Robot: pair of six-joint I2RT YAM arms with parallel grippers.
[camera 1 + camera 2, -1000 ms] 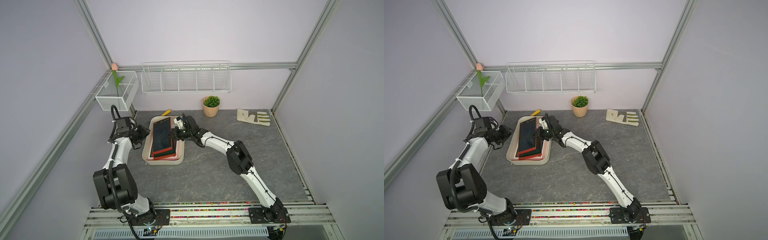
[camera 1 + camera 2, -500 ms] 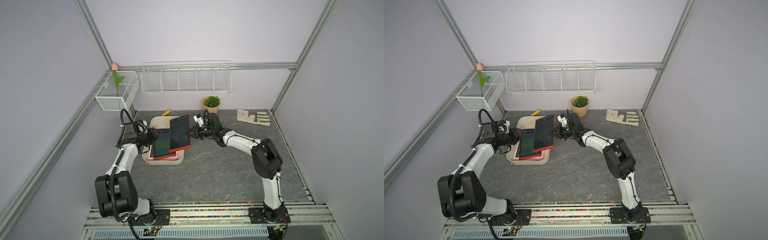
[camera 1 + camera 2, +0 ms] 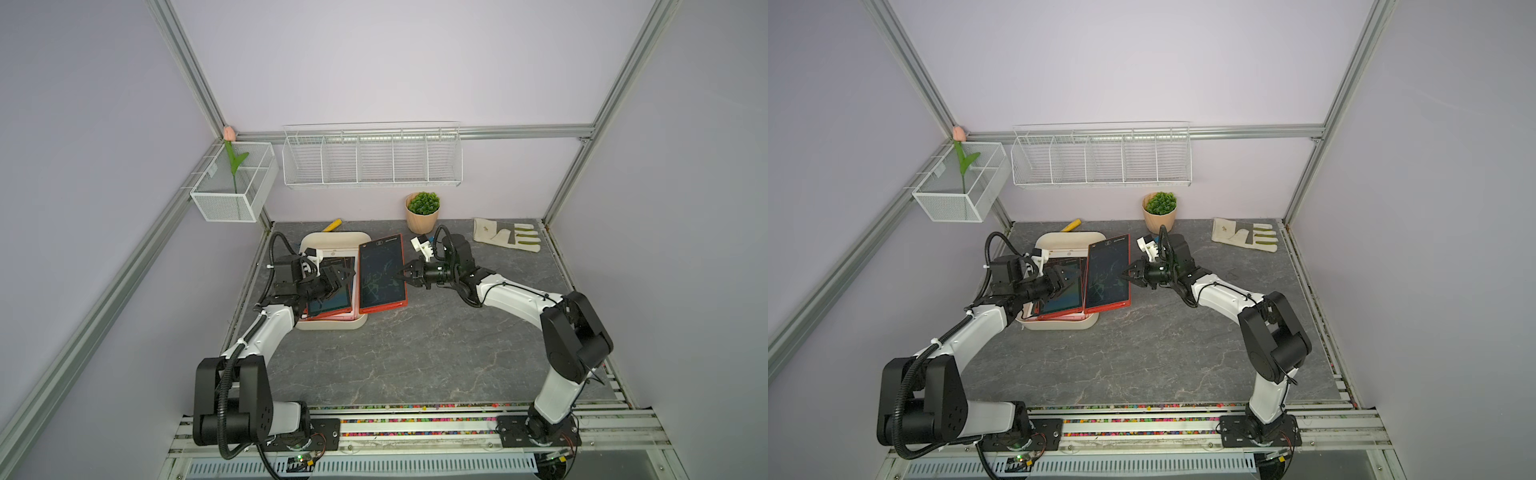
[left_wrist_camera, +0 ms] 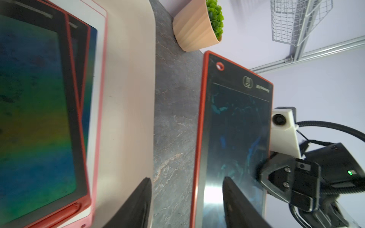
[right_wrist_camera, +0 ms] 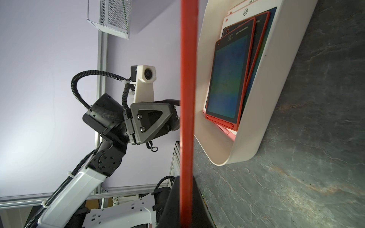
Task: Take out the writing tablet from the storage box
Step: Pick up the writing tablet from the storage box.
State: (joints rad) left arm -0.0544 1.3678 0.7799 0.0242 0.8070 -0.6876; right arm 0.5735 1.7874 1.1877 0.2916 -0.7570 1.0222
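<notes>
My right gripper (image 3: pixel 405 276) is shut on the right edge of a red-framed writing tablet (image 3: pixel 381 274), holding it above the table just right of the cream storage box (image 3: pixel 332 239). In the right wrist view the tablet (image 5: pixel 188 79) shows edge-on, clamped at the gripper (image 5: pixel 186 181). My left gripper (image 3: pixel 344 275) hovers open over the box by the tablet's left edge. In the left wrist view that red edge (image 4: pixel 198 128) lies between the spread jaws of the gripper (image 4: pixel 186 178); contact cannot be told. More tablets (image 3: pixel 332 291) stay stacked in the box.
A potted plant (image 3: pixel 422 212) and a glove (image 3: pixel 507 239) sit at the back right of the table. A yellow item (image 3: pixel 332 225) lies behind the box. A wire rack (image 3: pixel 372 158) and a mesh basket (image 3: pixel 235 183) hang on the walls.
The right gripper has lifted the red tablet out of the box and carried it right. The left arm has swung in over the box toward the tablet, its jaws widening.
</notes>
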